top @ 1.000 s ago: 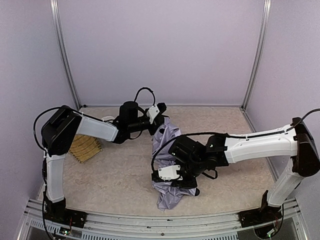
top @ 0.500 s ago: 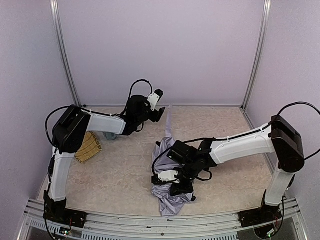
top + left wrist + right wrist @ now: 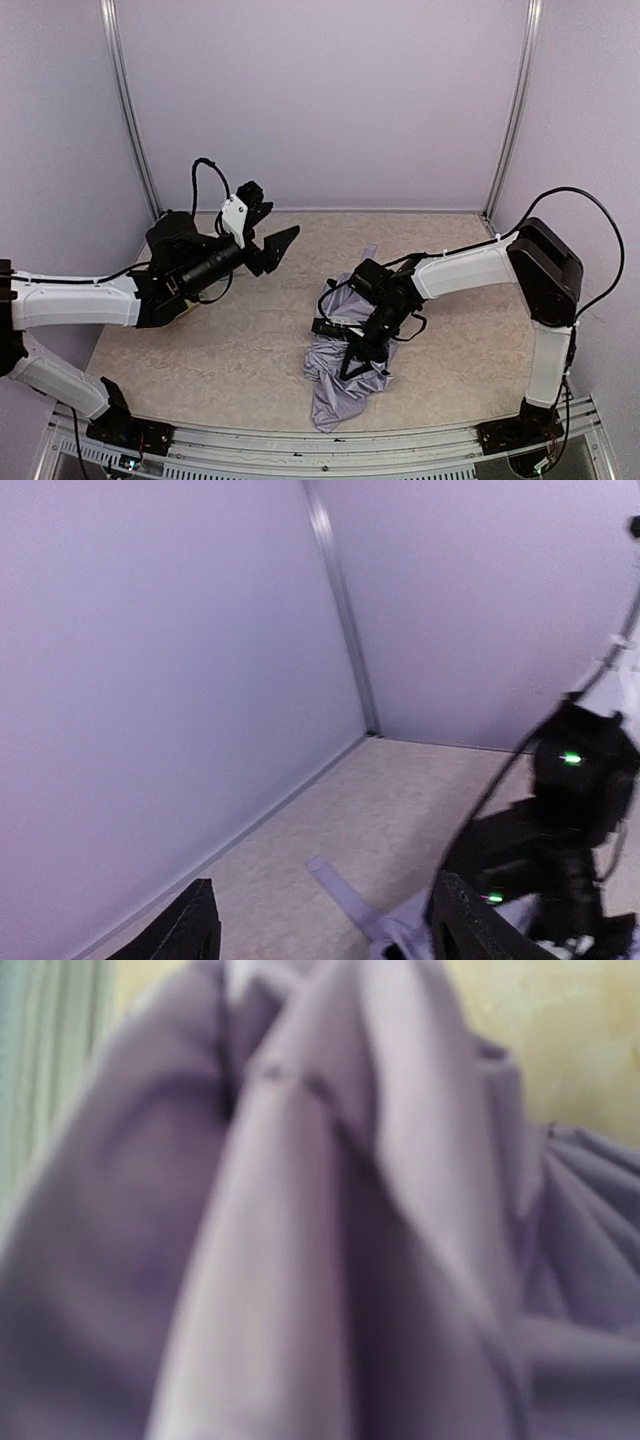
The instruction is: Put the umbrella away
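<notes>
Both have moved: the left gripper (image 3: 330,935), splayed and empty, has withdrawn toward the left edge; the right gripper (image 3: 362,350), grip unclear, sits on one crumpled lavender fabric umbrella (image 3: 338,392).

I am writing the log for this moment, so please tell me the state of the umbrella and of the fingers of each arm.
umbrella: collapsed, its fabric loose and crumpled on the table, not yet wrapped up.
left gripper: raised above the table, fingers wide open, holding nothing.
right gripper: down on the umbrella fabric; how far its fingers are closed, and whether they grip it, is unclear.
</notes>
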Robot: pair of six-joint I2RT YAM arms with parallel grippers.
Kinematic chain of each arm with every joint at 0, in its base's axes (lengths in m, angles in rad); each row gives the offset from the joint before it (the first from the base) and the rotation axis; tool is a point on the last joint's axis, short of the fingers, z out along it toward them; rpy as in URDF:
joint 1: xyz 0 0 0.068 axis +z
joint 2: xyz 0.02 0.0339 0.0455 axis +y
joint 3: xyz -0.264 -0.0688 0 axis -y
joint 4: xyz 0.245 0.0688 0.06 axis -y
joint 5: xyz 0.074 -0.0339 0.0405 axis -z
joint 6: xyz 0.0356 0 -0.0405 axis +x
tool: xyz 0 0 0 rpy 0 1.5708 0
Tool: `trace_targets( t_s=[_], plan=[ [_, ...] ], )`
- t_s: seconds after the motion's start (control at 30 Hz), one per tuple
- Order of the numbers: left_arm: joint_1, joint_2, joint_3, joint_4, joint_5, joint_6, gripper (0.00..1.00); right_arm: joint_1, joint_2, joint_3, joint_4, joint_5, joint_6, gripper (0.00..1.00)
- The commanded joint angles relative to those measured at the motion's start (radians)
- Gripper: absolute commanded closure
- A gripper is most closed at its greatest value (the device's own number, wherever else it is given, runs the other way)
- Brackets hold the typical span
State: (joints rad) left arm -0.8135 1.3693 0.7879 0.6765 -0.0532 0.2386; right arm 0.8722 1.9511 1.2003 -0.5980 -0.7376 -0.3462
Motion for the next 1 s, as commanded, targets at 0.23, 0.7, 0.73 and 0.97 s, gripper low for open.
trace_targets(
  t_s=[0.23, 0.7, 0.73, 0.97],
  plan=[
    [-0.275, -0.099, -0.251, -0.337, 0.206, 0.204, 0.14, 0.006, 0.179, 0.065, -0.17, -0.209, -0.07, 0.95],
    [-0.216, 0.15, -0.166, -0.339, 0.305, 0.146, 0.35, 0.016, 0.295, 0.28, -0.185, -0.23, -0.109, 0.68],
    [-0.208, 0.143, -0.177, -0.34, 0.333, 0.134, 0.36, 0.01, 0.285, 0.285, -0.176, -0.224, -0.102, 0.67],
    [-0.202, -0.066, -0.326, -0.191, 0.315, 0.003, 0.24, -0.034, 0.221, 0.242, -0.088, -0.173, -0.054, 0.7]
  ],
)
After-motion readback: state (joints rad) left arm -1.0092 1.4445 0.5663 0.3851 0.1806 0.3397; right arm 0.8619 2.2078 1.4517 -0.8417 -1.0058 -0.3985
